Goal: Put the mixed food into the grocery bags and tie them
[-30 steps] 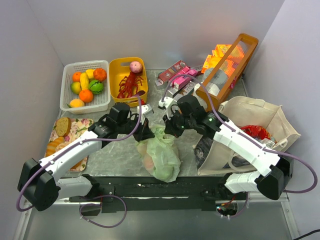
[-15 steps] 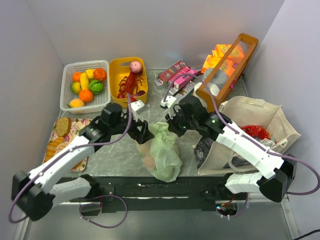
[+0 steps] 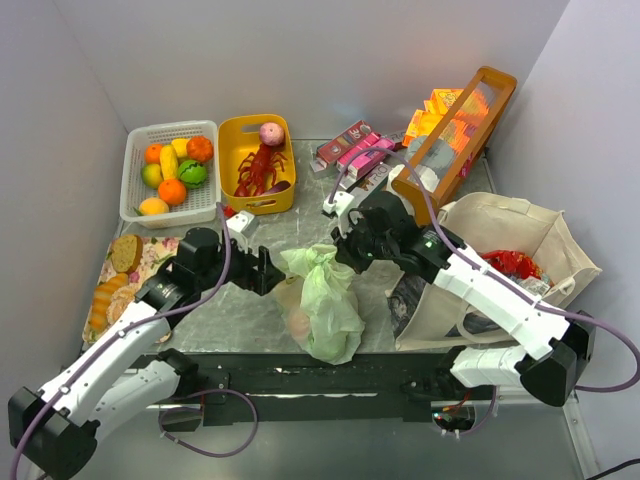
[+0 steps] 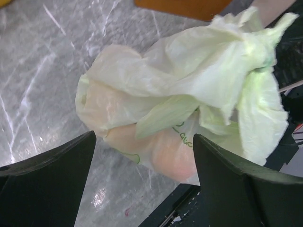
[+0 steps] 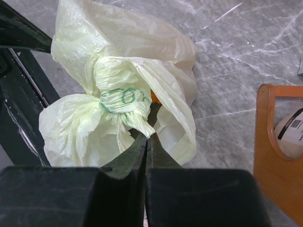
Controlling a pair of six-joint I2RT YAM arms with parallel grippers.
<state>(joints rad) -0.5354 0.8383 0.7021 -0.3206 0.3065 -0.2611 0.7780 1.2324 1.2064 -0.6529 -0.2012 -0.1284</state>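
A thin, crinkly pale green plastic bag (image 3: 322, 305) lies on the grey marbled bench (image 3: 215, 310), at its middle near the front edge and between the two arms. Its top is gathered into a tight knot (image 5: 124, 101) with green print on it, and loose flaps of film fan out around the knot. The right pincer (image 5: 146, 137) has its two dark fingers pressed together on a twisted tail of film just below the knot. The left pincer (image 3: 270, 272) is spread wide and holds nothing, with the bag just ahead of its fingers and apart from them. Through the translucent film a rounded peach-coloured item (image 4: 165, 151) shows, bulging low in the bag. The bag looks light, soft and shapeless. The film is probably slippery and easy to tear, so the knot or the bunched neck seems the safest place to grip, rather than the loose sides. At the right edge stands a beige canvas tote (image 3: 500, 215), its cloth stiffer and its mouth open, with a shiny red packet (image 3: 510, 263) inside. Its handles would likely need a firmer pull to tie.
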